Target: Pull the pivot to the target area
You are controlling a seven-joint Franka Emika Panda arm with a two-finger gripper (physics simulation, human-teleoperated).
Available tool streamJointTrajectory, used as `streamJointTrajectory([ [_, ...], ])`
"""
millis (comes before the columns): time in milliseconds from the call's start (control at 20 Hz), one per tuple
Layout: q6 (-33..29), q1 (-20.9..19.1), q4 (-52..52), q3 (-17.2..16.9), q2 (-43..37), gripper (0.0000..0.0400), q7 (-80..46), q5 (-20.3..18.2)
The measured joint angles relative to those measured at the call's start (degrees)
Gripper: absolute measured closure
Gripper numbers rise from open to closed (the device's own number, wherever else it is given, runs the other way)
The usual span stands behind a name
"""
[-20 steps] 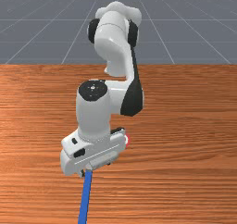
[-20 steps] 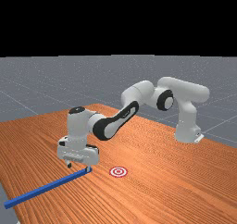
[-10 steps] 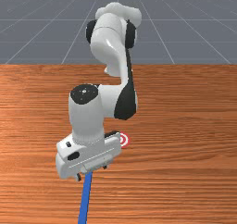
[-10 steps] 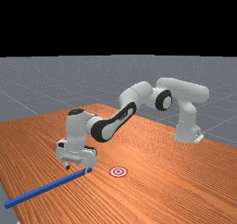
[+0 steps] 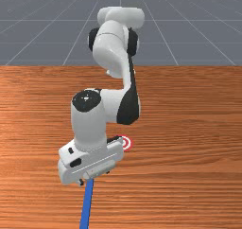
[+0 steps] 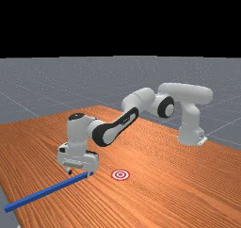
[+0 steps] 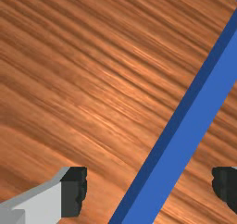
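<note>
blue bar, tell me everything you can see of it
The blue bar is long, straight and slim, plain blue with square edges, material unclear. It lies flat on the wooden table, one end short of the red-and-white target, the other seemingly jutting past the table's edge. In the wrist view it passes between the open fingers, wood showing either side; neither seems to touch it.

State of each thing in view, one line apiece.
White-and-grey two-finger gripper: open, a gap between each finger and the bar.
Long straight blue bar: lying on the table, not gripped, short of the target.
Round red-and-white target: flat on the table, not reached.
White-and-grey arm: bent, reaching across the table.
</note>
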State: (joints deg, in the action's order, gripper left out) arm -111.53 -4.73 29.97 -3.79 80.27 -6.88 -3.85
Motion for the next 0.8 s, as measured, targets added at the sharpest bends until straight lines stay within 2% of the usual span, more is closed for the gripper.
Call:
streamJointTrajectory([
  [50,0.00,0.00,0.00,0.00,0.00,0.0157,0.00,0.00],
  [100,0.00,0.00,0.00,0.00,0.00,0.0252,0.00,0.00],
  [150,-1.38,1.05,2.16,-1.84,-0.98,0.0310,-1.56,1.65],
  [250,-1.23,1.45,1.45,-2.56,-0.44,0.0367,-2.23,2.35],
  [350,-1.39,1.16,1.97,-1.92,-0.72,0.0388,-1.68,1.74],
  [400,-0.33,0.32,0.16,-0.39,0.12,0.0393,-0.38,0.38],
  [450,-0.33,0.33,0.16,-0.39,0.11,0.0239,-0.38,0.38],
  [500,-0.43,0.32,0.57,-0.35,-0.18,0.0145,-0.34,0.33],
  [550,0.18,-0.20,-0.07,0.62,0.04,0.0088,0.45,-0.53],
  [600,-1.05,0.02,2.47,0.30,-1.30,0.0053,0.31,-0.33],
  [650,-0.23,-0.26,0.77,0.97,-0.48,0.0032,0.33,-0.08],
  [700,-1.51,0.27,2.93,-0.10,-1.53,0.0020,0.55,0.17],
  [800,-1.48,0.30,2.91,-0.17,-1.46,0.0007,-0.07,0.11],
])
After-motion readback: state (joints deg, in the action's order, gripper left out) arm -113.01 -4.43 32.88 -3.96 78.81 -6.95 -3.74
